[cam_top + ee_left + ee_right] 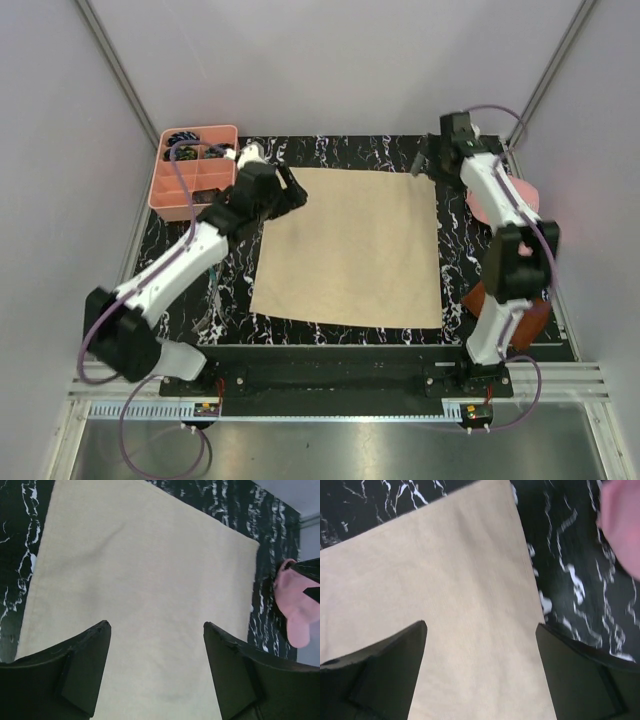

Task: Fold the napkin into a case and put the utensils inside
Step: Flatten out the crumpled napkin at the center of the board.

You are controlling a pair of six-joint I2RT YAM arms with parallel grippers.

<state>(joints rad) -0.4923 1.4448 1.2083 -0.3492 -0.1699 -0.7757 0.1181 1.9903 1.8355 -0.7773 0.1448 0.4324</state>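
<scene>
The beige napkin (pixel 350 250) lies spread flat in the middle of the black marbled mat. My left gripper (pixel 292 192) is open and empty over the napkin's far left corner. In the left wrist view the napkin (pixel 145 565) fills the space between the spread fingers, and the gripper (pixel 155 627) holds nothing. My right gripper (pixel 425 160) is open and empty over the far right corner. In the right wrist view it (pixel 481 626) hangs above the napkin (pixel 445 580) near its right edge. Thin silvery utensils (pixel 208 305) lie left of the napkin, partly hidden under my left arm.
A pink compartment tray (pixel 165 195) with small dark items stands at the far left. A pink cap (pixel 515 195) lies right of the napkin and also shows in the left wrist view (pixel 297 605). A dark brown square (pixel 535 315) lies at the near right, behind my right arm.
</scene>
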